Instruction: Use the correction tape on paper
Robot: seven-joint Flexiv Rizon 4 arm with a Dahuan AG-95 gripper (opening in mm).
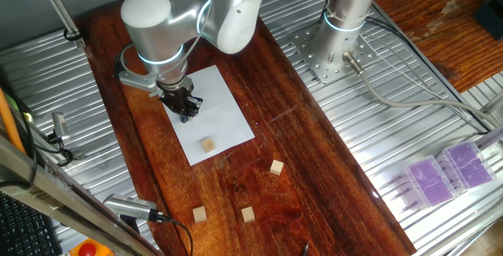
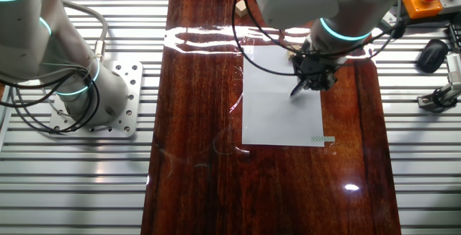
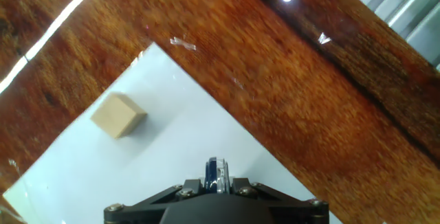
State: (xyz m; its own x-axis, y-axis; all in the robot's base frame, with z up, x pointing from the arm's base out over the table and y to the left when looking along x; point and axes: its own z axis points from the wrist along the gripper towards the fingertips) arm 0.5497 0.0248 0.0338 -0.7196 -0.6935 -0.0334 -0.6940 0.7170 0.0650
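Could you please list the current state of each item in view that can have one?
gripper: shut on the correction tape, over the paper.
correction tape: held upright between the fingers, tip toward the sheet.
paper: flat on the table, one wooden cube on it.
wooden cube: resting on the paper, free.

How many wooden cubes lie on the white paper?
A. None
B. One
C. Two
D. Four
B. One wooden cube rests on the paper; the other cubes sit on the bare wooden table, off the sheet.
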